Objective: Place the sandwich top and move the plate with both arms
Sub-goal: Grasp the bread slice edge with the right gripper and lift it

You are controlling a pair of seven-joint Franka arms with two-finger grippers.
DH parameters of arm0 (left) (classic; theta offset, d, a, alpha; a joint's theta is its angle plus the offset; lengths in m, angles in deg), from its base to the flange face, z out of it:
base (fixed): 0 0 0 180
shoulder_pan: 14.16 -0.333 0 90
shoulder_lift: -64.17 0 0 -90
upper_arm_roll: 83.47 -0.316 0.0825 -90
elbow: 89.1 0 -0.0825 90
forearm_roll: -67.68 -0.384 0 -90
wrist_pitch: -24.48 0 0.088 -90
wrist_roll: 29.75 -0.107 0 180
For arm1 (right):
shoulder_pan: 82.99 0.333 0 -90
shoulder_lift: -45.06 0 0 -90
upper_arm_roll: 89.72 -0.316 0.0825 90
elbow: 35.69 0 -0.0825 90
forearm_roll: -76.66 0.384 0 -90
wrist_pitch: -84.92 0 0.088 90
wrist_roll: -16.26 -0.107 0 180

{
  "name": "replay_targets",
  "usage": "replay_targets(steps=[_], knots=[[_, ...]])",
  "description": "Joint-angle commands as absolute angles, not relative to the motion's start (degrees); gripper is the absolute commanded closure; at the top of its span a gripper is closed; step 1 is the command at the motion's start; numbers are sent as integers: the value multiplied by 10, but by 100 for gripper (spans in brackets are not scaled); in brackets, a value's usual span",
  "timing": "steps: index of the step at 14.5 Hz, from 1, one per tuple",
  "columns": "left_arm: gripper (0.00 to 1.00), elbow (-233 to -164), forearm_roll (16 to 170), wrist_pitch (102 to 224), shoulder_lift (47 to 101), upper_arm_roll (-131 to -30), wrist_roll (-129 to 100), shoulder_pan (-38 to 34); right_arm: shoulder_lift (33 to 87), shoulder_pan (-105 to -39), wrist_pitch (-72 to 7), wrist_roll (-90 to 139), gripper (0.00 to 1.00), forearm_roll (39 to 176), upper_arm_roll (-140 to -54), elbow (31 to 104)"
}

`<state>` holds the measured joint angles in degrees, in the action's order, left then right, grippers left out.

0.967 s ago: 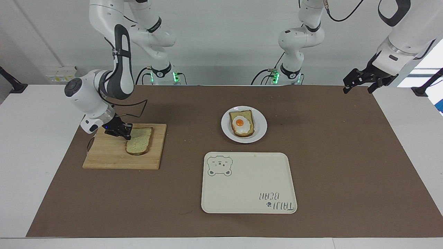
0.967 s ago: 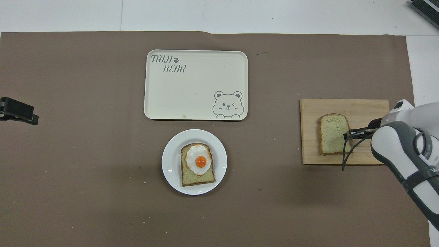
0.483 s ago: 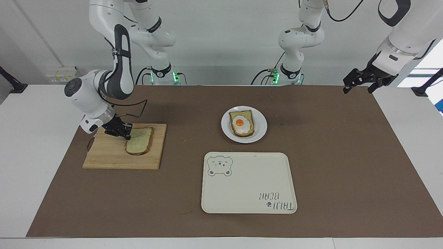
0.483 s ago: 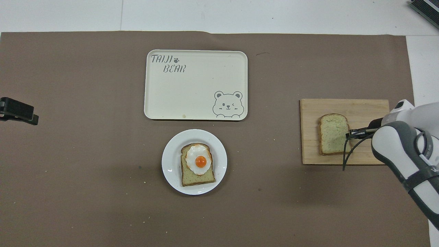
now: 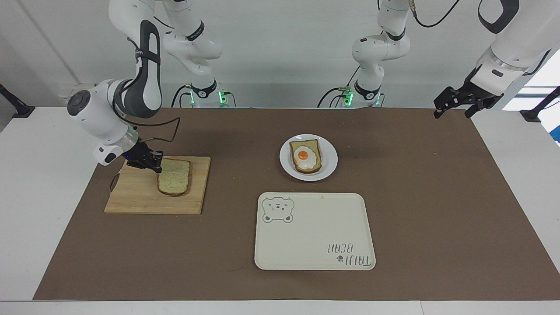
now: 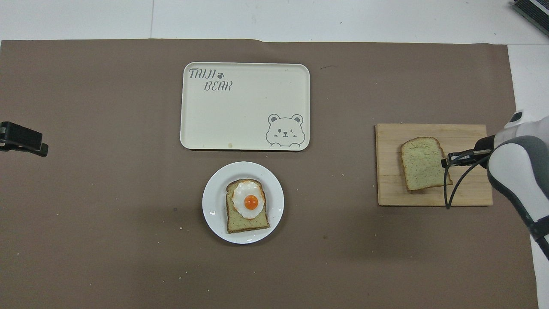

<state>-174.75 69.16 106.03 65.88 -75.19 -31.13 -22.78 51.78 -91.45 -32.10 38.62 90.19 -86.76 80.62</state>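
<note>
The sandwich top (image 5: 174,177) (image 6: 424,165), a plain tan slice with brown crust, hangs tilted just over the wooden cutting board (image 5: 131,197) (image 6: 390,189). My right gripper (image 5: 156,168) (image 6: 445,162) is shut on the slice's edge that faces the right arm's end of the table. The white plate (image 5: 329,166) (image 6: 212,206) sits mid-table and bears a bread slice with a fried egg (image 5: 305,156) (image 6: 248,206). My left gripper (image 5: 455,105) (image 6: 23,141) waits open and empty over the table's edge at the left arm's end.
A cream rectangular tray with a bear print (image 5: 315,232) (image 6: 244,107) lies just farther from the robots than the plate. Brown paper covers the table. Two smaller white arms with green lights stand at the robots' end.
My right gripper has risen and drawn back toward its own end of the table, lifting the held edge of the sandwich top off the board. The left arm has not moved.
</note>
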Motion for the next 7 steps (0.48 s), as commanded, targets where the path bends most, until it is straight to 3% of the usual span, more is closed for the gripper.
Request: replay_targets(steps=[1,7], knots=[[0,-1751,689,1059,650,-749,-306,-232,504,-922,-264,399,100,921,-867,774],[0,-1751,689,1059,650,-749,-306,-232,490,-926,-154,379,100,948,-867,701]])
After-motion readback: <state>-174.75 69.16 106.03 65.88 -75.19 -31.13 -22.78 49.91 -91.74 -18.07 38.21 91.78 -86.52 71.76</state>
